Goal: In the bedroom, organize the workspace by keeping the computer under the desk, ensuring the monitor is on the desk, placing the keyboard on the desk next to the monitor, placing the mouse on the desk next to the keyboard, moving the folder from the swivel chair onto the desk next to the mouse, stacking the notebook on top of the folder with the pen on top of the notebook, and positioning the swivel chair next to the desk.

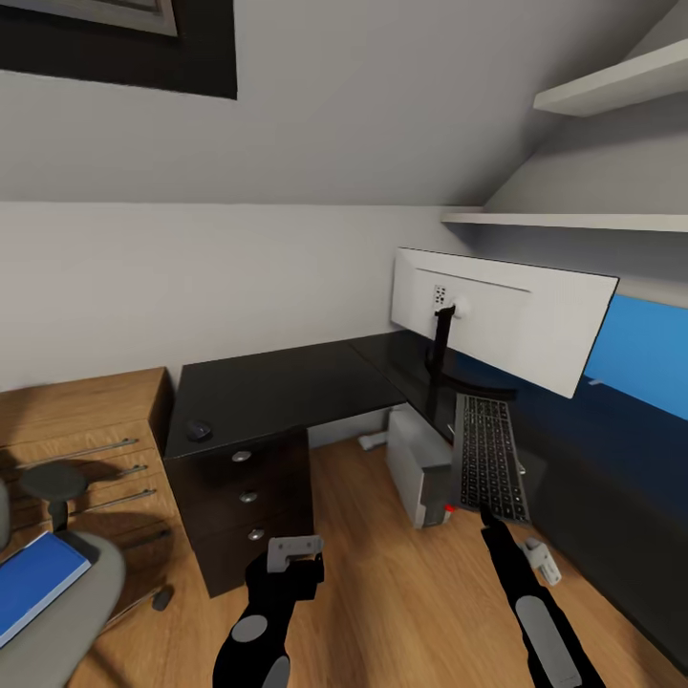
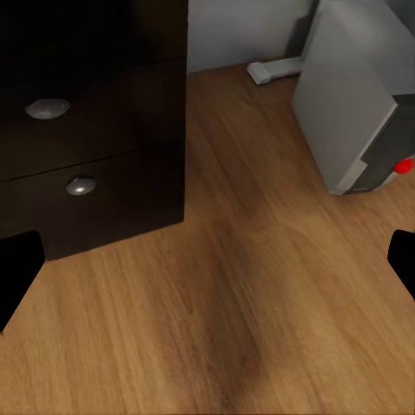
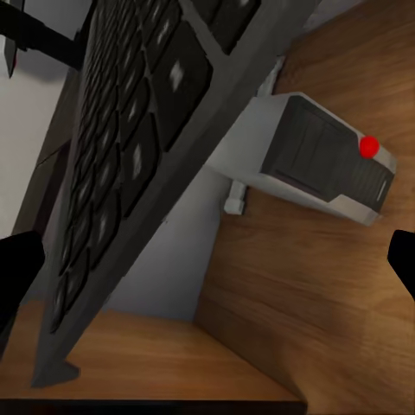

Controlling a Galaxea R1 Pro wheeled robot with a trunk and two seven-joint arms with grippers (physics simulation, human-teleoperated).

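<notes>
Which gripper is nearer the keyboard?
Right. The right gripper sits at the near end of the keyboard; the left gripper hangs by the desk drawers.

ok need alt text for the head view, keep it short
A slim dark-keyed keyboard in a silver-grey frame is held up by the right gripper beside a long black L-shaped desk carrying a wide white-backed monitor and a small black mouse.

Desk (image 1: 277, 387) top bare — monitor (image 1: 506, 315) crowds the corner.

The monitor (image 1: 506, 320) stands on the desk (image 1: 277, 387), the mouse (image 1: 199, 430) at its left end, the computer (image 1: 420, 468) beneath.
</notes>
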